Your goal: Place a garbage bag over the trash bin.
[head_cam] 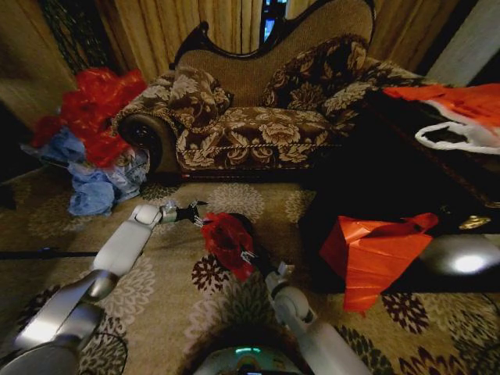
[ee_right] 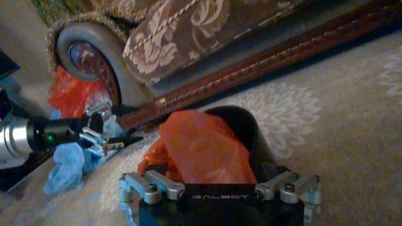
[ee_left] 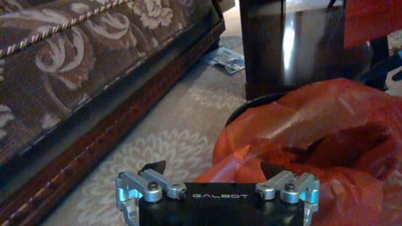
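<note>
Centrally, on the patterned beige carpet [head_cam: 164, 312], the small matte black cylindrical trash bin [ee_right: 248, 129] stands in front of the brown floral sofa [head_cam: 258, 129], with the thin, crinkly red plastic garbage bag [head_cam: 226, 238] bunched in and over its mouth. In the right wrist view part of the bin's round rim on the sofa side is bare, the bag slumped toward the near side. Left gripper [head_cam: 195, 212] sits just beside the bag on the robot's left, at rim height; its dark fingers [ee_left: 154, 167] stand spread, with the red plastic reaching between them but not pinched. Right gripper [head_cam: 254, 258] is at the bag's near edge, low over the bin; its fingers are spread wide open at the red plastic. Open carpet lies between bin and sofa base, and more to the robot's left toward the heap of red and blue plastic bags [head_cam: 94, 148] by the sofa's rolled arm. To the robot's right the room is tighter: a dark wooden table [head_cam: 406, 187] stands near, with a large flat red-orange plastic sheet [head_cam: 375, 254] draped at its edge, near the bin but apart from it.
</note>
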Robot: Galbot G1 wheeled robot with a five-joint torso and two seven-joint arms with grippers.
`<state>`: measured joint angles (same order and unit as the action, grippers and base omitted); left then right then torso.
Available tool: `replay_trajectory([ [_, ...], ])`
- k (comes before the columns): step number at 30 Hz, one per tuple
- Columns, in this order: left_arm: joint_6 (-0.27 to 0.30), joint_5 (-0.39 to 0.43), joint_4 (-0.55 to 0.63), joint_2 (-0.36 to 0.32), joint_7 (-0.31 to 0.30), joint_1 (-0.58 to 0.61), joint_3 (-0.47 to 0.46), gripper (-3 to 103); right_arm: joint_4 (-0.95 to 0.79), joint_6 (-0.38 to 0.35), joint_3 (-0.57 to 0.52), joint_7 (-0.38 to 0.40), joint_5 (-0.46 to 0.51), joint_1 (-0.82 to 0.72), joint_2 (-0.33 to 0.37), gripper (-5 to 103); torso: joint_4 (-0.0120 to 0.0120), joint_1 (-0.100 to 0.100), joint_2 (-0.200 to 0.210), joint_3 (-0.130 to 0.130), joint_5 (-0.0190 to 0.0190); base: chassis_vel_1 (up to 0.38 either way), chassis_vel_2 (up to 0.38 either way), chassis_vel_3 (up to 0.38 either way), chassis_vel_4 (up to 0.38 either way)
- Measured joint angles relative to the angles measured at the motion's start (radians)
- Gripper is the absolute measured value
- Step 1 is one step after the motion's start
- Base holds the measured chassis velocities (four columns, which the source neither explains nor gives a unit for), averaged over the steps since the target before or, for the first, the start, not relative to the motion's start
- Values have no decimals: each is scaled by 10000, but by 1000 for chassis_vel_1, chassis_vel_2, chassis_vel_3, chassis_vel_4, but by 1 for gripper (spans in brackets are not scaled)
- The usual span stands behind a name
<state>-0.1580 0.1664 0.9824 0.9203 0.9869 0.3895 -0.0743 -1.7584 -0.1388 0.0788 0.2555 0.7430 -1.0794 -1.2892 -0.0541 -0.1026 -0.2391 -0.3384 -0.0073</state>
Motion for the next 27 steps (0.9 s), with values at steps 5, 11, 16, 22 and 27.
replay_trajectory([
  [5,-36,-91,-251,-37,325,-46,-18,100,12,-92,179,-184,-24,-161,247,89,-4,0,0,0,0,0,0,0,0],
  [11,-290,-468,-971,336,447,-363,-13,100,285,-89,185,-394,-17,-94,313,61,-6,0,0,1,0,0,0,0,0],
  [16,-260,-492,-945,422,301,-320,-33,100,570,-74,192,-503,-28,46,292,46,-5,0,0,1,1,0,0,0,0],
  [22,-198,-465,-867,468,140,-171,-62,100,716,-55,193,-566,-43,130,344,24,-4,0,0,1,1,0,0,0,0],
  [27,-189,-388,-906,585,-72,-98,-74,100,847,-41,188,-584,-49,272,321,8,-4,0,0,1,2,0,0,0,0],
])
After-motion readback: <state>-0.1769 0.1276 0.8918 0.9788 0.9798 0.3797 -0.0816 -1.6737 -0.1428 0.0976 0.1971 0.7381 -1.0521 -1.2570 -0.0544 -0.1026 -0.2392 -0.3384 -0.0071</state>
